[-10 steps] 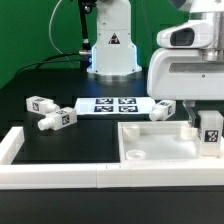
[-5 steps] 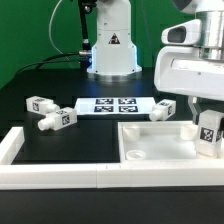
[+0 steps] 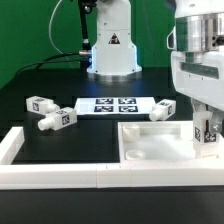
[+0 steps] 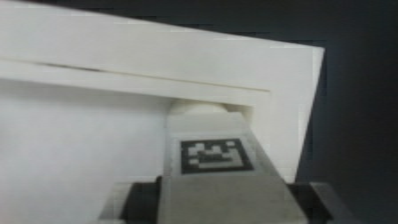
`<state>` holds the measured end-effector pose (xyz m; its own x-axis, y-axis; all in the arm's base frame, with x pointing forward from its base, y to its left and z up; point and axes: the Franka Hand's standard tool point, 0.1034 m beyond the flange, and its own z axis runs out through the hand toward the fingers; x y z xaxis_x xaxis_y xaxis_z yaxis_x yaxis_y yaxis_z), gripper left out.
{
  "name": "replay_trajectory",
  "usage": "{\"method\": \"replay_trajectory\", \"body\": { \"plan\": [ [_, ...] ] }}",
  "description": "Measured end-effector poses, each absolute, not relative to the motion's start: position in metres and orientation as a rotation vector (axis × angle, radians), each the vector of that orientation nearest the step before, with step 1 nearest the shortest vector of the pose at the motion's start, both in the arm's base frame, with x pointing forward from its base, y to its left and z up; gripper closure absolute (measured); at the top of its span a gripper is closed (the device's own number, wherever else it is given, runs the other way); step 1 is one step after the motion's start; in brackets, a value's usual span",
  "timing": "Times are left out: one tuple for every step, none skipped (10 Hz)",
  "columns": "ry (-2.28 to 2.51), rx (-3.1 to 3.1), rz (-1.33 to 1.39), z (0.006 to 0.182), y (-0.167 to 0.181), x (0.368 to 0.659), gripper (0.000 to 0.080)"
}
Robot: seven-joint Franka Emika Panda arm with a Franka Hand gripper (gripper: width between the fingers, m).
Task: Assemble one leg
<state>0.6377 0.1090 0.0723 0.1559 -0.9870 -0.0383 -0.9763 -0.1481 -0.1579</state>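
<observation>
From where I stood, the job looked partway through: the gripper (image 3: 208, 135) had its fingers closed on the leg (image 3: 209, 131), holding it upright in the corner of the tabletop (image 3: 150, 140) at the exterior view's right, low and close to the surface. The leg had entered its hole, and screwing it in was under way. Three more legs (image 3: 40, 105) (image 3: 58, 120) (image 3: 164, 109) lay loose on the black worktop (image 3: 30, 128) beside the marker board (image 3: 112, 105). The wrist view added what the exterior view hid: the leg's tag (image 4: 215, 155) facing the camera, fingers (image 4: 139, 196) flanking it, its tip against the white corner.
</observation>
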Motion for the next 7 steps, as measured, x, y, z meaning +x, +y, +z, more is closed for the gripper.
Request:
{"method": "replay_trajectory", "body": {
  "plan": [
    [1.924, -2.295, -0.115, 0.072, 0.110, 0.637, 0.0464],
    [1.926, -2.294, -0.114, 0.072, 0.110, 0.637, 0.0327],
    [1.781, -2.425, -0.111, 0.072, 0.108, 0.637, 0.0327],
    [1.533, -2.605, -0.074, 0.075, 0.105, 0.638, 0.0186],
    [1.265, -2.740, -0.064, 0.078, 0.101, 0.642, 0.0160],
    [1.125, -2.796, -0.050, 0.078, 0.099, 0.643, 0.0160],
    [1.093, -2.816, -0.062, 0.078, 0.097, 0.643, 0.0151]
  ]
}}
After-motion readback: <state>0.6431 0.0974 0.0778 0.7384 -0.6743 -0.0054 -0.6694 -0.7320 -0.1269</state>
